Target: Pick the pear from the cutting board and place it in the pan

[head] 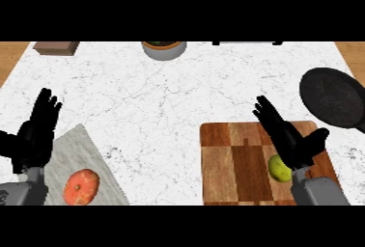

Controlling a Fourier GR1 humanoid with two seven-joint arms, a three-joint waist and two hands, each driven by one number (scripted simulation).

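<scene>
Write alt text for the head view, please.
The right hand, open, hovers over the wooden cutting board beside a green pear; a black pan sits farther right. The left hand rests open at left.

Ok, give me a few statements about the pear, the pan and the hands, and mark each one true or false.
1. The pear lies on the cutting board. True.
2. The pan already holds the pear. False: the pan holds nothing.
3. The right hand is over the cutting board, fingers straight. True.
4. The left hand grips the orange fruit. False: it is open, apart from the fruit.
</scene>
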